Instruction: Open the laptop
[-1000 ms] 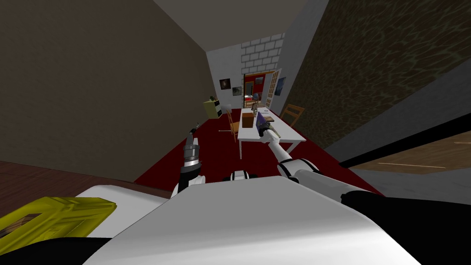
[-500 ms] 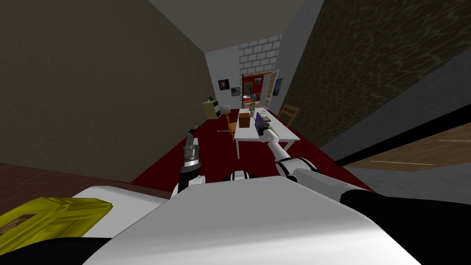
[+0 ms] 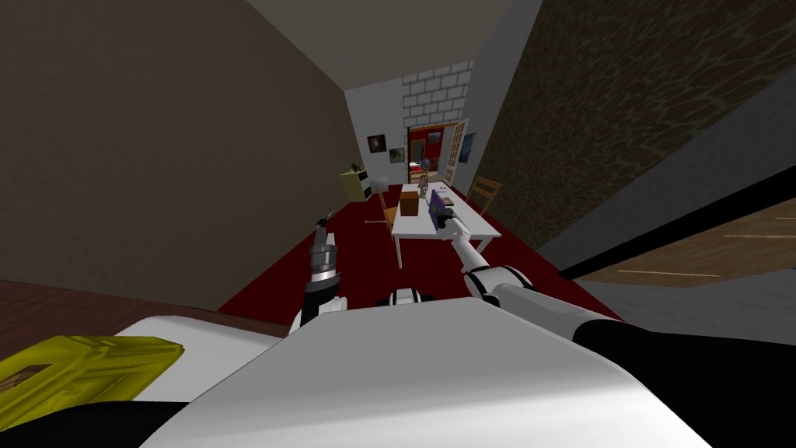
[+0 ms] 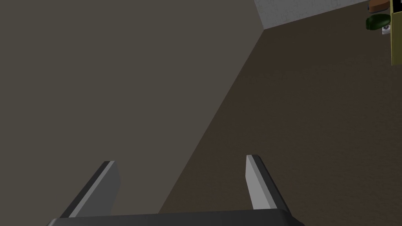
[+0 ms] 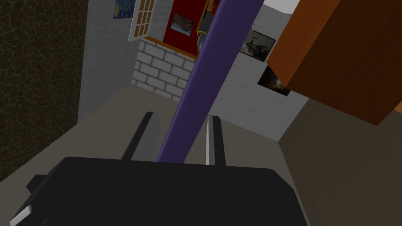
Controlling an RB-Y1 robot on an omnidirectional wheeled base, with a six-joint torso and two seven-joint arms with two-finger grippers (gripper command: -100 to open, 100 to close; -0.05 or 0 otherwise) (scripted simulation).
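White table on a red floor, four or so things on top

The long white table (image 3: 416, 225) stands on the red floor (image 3: 342, 257), running from near to far, with a wooden chair (image 3: 386, 208) at its left side and another (image 3: 483, 191) at its right. About midway along, a brown box (image 3: 409, 204) sits on the left part of the top. Just right of it is the laptop (image 3: 436, 204), its purple lid raised. At the far end stand a few small things (image 3: 424, 181), too small to name. The near end is bare.
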